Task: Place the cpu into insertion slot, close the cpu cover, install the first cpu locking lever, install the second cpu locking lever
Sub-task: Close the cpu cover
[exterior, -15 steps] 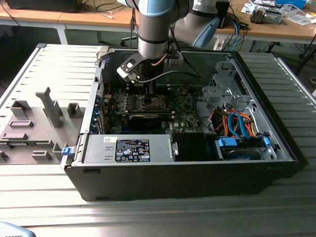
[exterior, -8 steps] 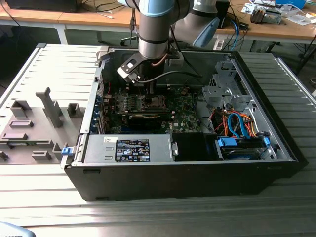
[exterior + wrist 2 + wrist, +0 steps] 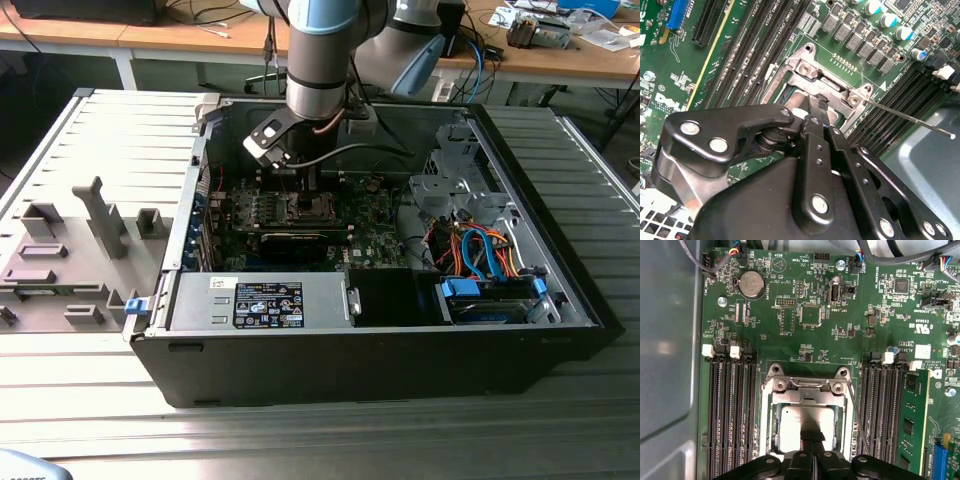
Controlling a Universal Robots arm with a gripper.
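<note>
In the first wrist view the silver-grey cpu (image 3: 795, 422) lies flat in the insertion slot (image 3: 771, 440) on the green motherboard. The cpu cover (image 3: 807, 396) lies down around it, and the chip's top shows through the cut-out. My gripper (image 3: 812, 439) is shut with nothing between its fingers, and its dark tip rests on the middle of the chip. In the second wrist view the gripper (image 3: 821, 106) reaches inside the socket's edge. A thin wire lever (image 3: 910, 119) sticks out free over the memory slots. In the exterior view the gripper (image 3: 300, 185) hangs over the socket inside the open computer case.
Black memory slots (image 3: 732, 410) flank the socket, with a green memory module (image 3: 910, 415) in one. A coin battery (image 3: 751, 284) sits farther off. The case walls (image 3: 200, 200), a power supply (image 3: 265, 300), drive cables (image 3: 480, 250) and a grey fixture (image 3: 90, 230) surround the board.
</note>
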